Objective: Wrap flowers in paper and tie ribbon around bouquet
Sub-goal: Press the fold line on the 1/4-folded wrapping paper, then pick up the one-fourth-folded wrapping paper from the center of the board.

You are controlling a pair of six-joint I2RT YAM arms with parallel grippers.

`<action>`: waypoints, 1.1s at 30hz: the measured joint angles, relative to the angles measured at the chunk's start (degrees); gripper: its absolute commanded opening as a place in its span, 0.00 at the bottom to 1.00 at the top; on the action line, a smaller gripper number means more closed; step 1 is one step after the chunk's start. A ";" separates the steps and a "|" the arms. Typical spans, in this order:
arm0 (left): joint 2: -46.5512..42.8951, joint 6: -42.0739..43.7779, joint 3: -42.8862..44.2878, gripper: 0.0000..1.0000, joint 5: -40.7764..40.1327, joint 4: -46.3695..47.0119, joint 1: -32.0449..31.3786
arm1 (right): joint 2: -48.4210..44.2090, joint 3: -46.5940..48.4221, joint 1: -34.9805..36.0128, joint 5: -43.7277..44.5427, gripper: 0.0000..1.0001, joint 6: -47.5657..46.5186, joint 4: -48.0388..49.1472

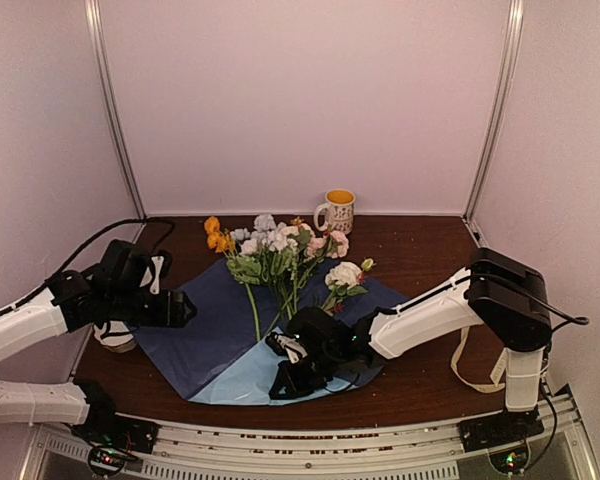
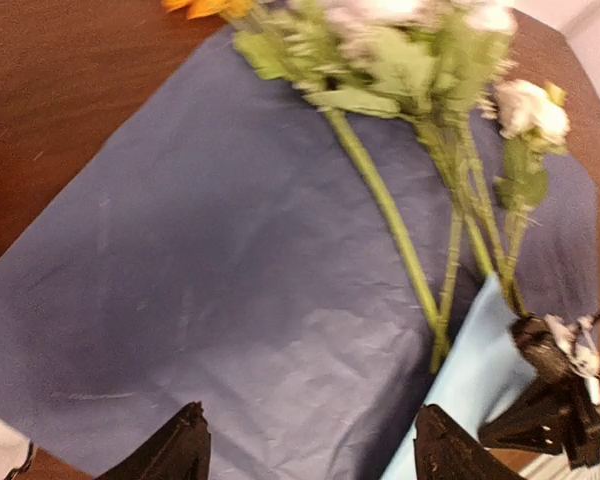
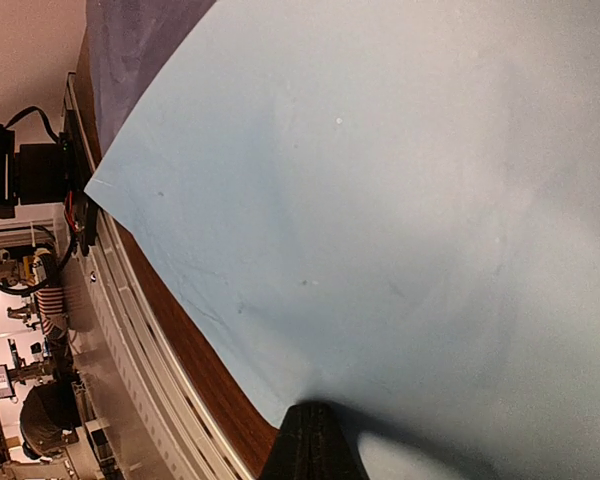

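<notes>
right tool [image 1: 285,372]: pinches the paper [image 1: 200,325] corner, likely to fold it over the flowers [image 1: 280,250]
left tool [image 2: 310,455]: spread, holding nothing

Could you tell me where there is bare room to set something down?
Bare dark wooden table lies back right, between the yellow-rimmed patterned mug and the table's edge. The middle is crowded: creased blue paper sheet, long-stemmed artificial flowers, and the right gripper shut on the paper's folded corner.
</notes>
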 measured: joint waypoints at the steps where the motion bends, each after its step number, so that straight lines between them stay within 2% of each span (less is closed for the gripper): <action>1: -1.27 -0.98 -1.27 0.72 0.20 -0.94 2.27 | 0.00 0.00 0.00 0.07 0.00 -0.07 0.00; 6: -3.10 -5.68 -7.98 0.72 2.78 -3.21 11.10 | -0.11 -0.20 0.02 0.42 0.00 -0.35 0.24; 11: -1.01 -8.57 -9.27 0.73 4.15 -3.45 20.92 | -0.74 -1.57 0.17 0.83 0.00 -0.44 1.60; 17: -4.35 -14.29 -15.28 0.73 4.09 -0.02 21.38 | -1.05 -2.25 0.26 1.09 0.00 -0.33 2.36; 21: -1.31 -17.77 -19.15 0.72 4.74 1.77 21.44 | -1.05 -2.23 0.26 1.09 0.00 -0.37 2.29; 27: -0.85 -20.26 -20.04 0.71 4.22 5.18 21.49 | -1.11 -0.66 0.28 1.07 0.00 -1.22 -0.66; 28: -0.79 -20.31 -20.33 0.68 4.15 6.14 21.49 | -1.05 0.02 0.33 1.16 0.00 -1.60 -1.75; 29: -0.70 -20.39 -20.57 0.58 4.11 6.99 21.49 | -0.90 0.98 0.39 1.16 0.00 -2.12 -3.15; 33: 0.74 -21.11 -22.01 0.07 4.15 11.93 21.49 | 0.42 6.51 0.70 1.03 0.01 -4.57 -6.91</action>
